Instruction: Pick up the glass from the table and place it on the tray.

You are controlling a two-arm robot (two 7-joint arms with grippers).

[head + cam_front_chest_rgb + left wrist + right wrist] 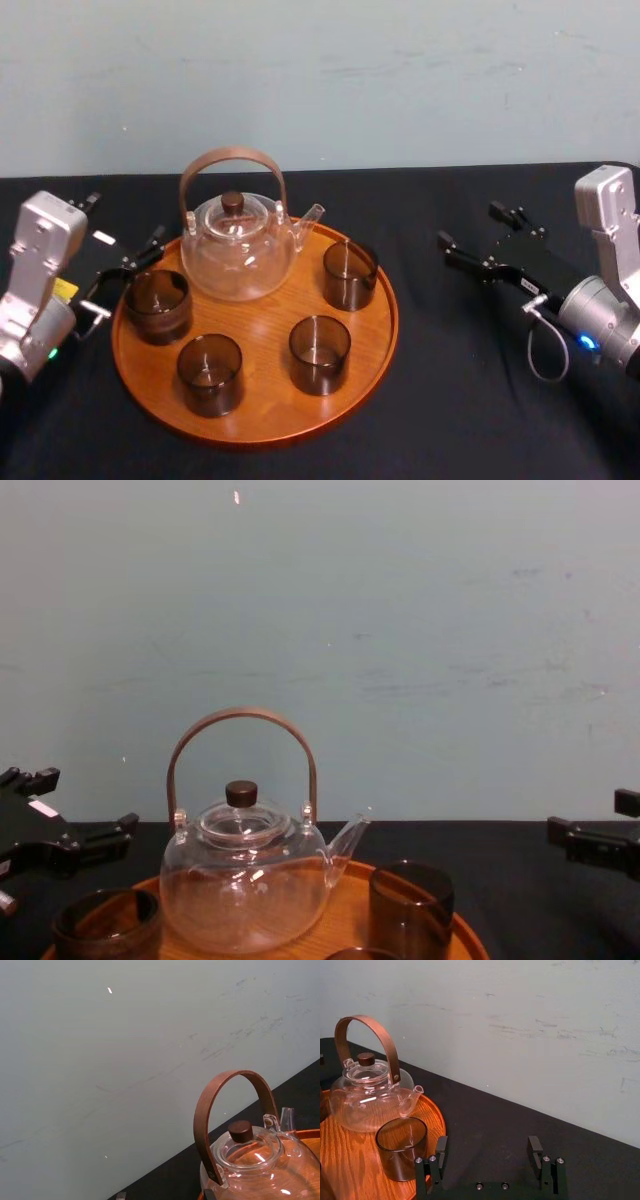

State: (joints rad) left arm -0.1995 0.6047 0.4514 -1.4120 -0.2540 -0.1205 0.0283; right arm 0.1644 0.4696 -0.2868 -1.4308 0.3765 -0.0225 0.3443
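Glass [158,305] upright on tray [265,395], at its left edge. Left end effector [128,275] released, fingers spread, just beside glass on its outer side. Right end effector [470,225] also released, well apart over black surface [450,400]. Glass teapot [240,250] at tray's rear.

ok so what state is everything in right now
tray: flat on the table, loaded
teapot: upright on tray, lid on, looks empty
left rear glass: upright on tray by left rim
right rear glass: upright on tray
front left glass: upright on tray
front right glass: upright on tray
left gripper: open, beside left rear glass
right gripper: open, holding nothing
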